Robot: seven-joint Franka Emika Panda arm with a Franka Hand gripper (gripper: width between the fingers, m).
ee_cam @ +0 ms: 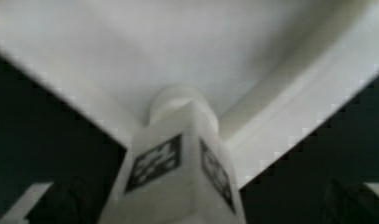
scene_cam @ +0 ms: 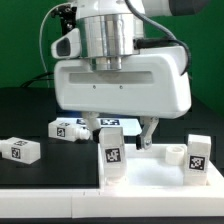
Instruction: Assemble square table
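The square table's white top lies at the exterior view's right. One tagged white leg stands upright in its near left corner, and another leg stands at the right corner beside a round socket. My gripper hangs just above the left leg, open, with its fingers spread to either side and clear of the leg. In the wrist view that leg rises from the top's corner, between the jaws of the gripper.
Two loose tagged legs lie on the black table, one at the exterior view's far left and one behind it nearer the gripper. A white ledge runs along the front.
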